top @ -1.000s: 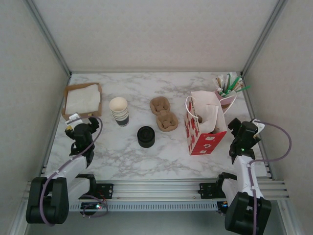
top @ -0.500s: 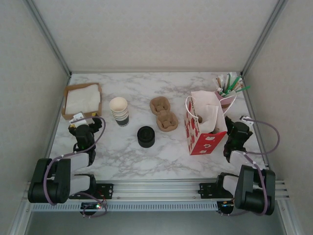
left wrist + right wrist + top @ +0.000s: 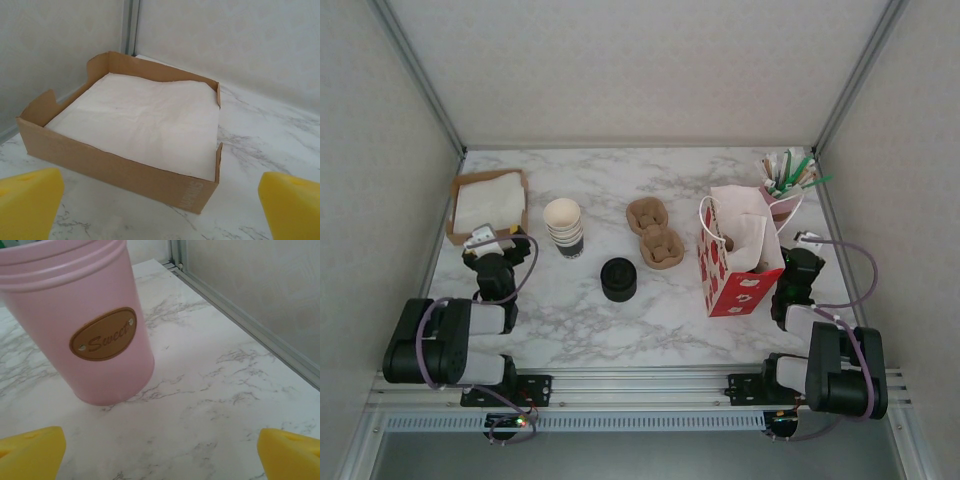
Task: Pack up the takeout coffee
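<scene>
Both empty.
- left hand [image 3: 160,207]: fingers spread wide, nothing between; napkin box [image 3: 125,170] just ahead.
- right hand [image 3: 160,455]: fingers spread wide, nothing between; pink tub [image 3: 100,305] just ahead, slightly left; red bag [image 3: 732,285] close on its left.
- takeout coffee: place uncertain; judged down inside red bag, walls hiding it.

Risks:
- right hand swinging left clips red bag, topples it; coffee spills if inside.
- Forward reach tips pink tub.
- If coffee unpacked: cup stack [image 3: 563,228] and lid stack [image 3: 618,279], well left of right hand on worktop [image 3: 570,315], invite wrong pick.
</scene>
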`<state>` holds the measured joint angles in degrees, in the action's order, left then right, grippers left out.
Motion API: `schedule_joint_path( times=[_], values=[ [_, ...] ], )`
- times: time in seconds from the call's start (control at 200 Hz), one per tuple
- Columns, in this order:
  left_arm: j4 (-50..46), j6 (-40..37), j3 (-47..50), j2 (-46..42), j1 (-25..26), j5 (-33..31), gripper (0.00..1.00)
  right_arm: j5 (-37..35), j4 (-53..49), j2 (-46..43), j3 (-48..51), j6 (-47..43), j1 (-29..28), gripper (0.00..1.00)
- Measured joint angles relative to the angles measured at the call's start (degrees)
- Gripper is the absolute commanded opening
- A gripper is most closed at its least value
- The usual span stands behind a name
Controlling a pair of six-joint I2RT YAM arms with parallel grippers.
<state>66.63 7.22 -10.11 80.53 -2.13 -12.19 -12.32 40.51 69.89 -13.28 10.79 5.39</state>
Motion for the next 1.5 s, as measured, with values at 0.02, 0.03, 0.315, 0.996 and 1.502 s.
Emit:
schedule_joint_path(
  times=[0.02, 0.03, 0.315, 0.996, 1.502],
  values=[
    [0.39, -0.02, -0.04, 0.57, 0.0, 0.11, 1.0, 0.02, 0.02, 0.04, -0.02, -0.17, -0.07, 0.99],
    [0.72, -0.02, -0.04, 0.85, 0.0, 0.17, 1.0, 0.07, 0.02, 0.11, -0.04, -0.26, -0.11, 0.99],
    [2.89, -0.83, -1.86, 5.09, 0.0, 1.6, 1.0, 0.59, 0.35, 1.6, -1.57, -3.74, -4.26, 0.99],
    [5.4, -2.54, -1.9, 6.69, 0.0, 5.35, 1.0, 7.08, 10.67, 16.79, -3.76, -5.64, -6.4, 0.99],
    [5.62, -2.8, -1.9, 6.69, 0.0, 6.27, 1.0, 10.49, 7.15, 17.35, -8.37, -8.26, -7.56, 0.99]
  ],
)
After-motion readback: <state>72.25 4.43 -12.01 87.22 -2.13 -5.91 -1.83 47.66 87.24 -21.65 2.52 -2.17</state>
